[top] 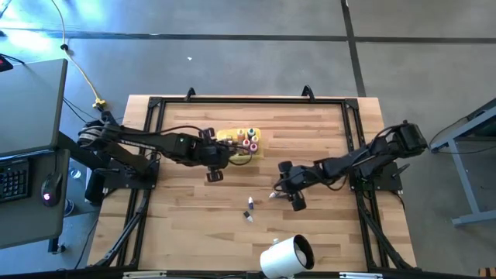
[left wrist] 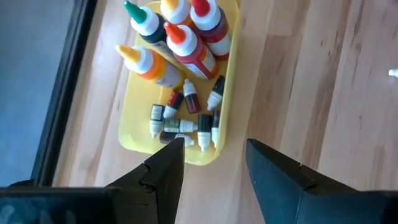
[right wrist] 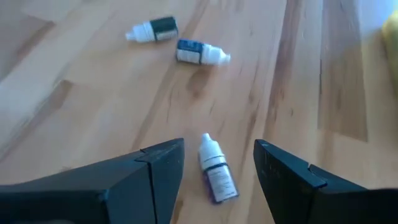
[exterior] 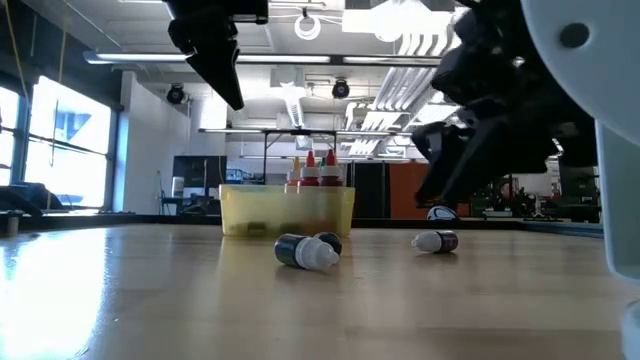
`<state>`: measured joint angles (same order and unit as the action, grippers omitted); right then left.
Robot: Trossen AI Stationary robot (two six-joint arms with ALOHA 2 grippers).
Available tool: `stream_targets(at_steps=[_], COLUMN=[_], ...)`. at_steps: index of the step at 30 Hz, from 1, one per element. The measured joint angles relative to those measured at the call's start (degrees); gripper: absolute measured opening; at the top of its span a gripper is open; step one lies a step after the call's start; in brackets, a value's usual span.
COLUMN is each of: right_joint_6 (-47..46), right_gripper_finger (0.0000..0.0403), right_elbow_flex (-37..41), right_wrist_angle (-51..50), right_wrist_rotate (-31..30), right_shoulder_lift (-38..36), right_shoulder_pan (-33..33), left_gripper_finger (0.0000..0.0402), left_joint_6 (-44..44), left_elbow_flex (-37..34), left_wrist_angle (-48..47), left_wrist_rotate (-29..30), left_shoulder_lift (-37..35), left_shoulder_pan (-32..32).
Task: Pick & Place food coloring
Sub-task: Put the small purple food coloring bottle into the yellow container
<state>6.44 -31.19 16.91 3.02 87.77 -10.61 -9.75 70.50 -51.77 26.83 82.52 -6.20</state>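
Several tiny dropper bottles (left wrist: pixel 186 118) lie in the yellow tray (left wrist: pixel 134 124), beside taller squeeze bottles (left wrist: pixel 183 40) that stand in it. Three more small bottles lie on their sides on the wood: one purple-labelled (right wrist: pixel 214 171), one blue-labelled (right wrist: pixel 200 53), one dark (right wrist: pixel 152 29). My right gripper (right wrist: pixel 219 145) is open, low over the table, its fingers on either side of the purple-labelled bottle without touching it. My left gripper (left wrist: pixel 214 144) is open and hovers above the near end of the tray (top: pixel 240 143). In the low view two loose bottles (exterior: pixel 308 250) (exterior: pixel 437 241) show in front of the tray.
A large white cylinder (top: pixel 285 256) with a dark opening lies on its side at the table's near edge, right of centre. A black frame (top: pixel 248 101) runs around the wooden table top. Bare wood lies between the tray and the loose bottles.
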Motion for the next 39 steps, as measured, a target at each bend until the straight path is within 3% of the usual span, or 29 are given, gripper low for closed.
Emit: stream_targets(at_steps=[7,23,39], right_joint_6=[-1.1,-4.4,-6.5], right_gripper_finger=[0.0188,0.0188,0.0188], right_elbow_flex=[8.2,8.4,8.3], right_wrist_angle=[12.3,14.3,24.9], right_wrist_rotate=[-0.2,-1.2,-3.5], right_shoulder_lift=[0.0,0.1,13.1], right_shoulder_pan=[0.0,0.1,0.1], left_gripper_finger=[0.0168,0.0168,0.0168], left_joint_6=[-0.6,-1.1,-1.1], left_elbow_flex=[0.0,0.0,0.0], left_wrist_angle=[1.5,2.5,3.9], left_wrist_rotate=[-0.1,0.6,0.7], left_shoulder_lift=[0.3,0.2,0.3], left_shoulder_pan=[0.2,0.2,0.2])
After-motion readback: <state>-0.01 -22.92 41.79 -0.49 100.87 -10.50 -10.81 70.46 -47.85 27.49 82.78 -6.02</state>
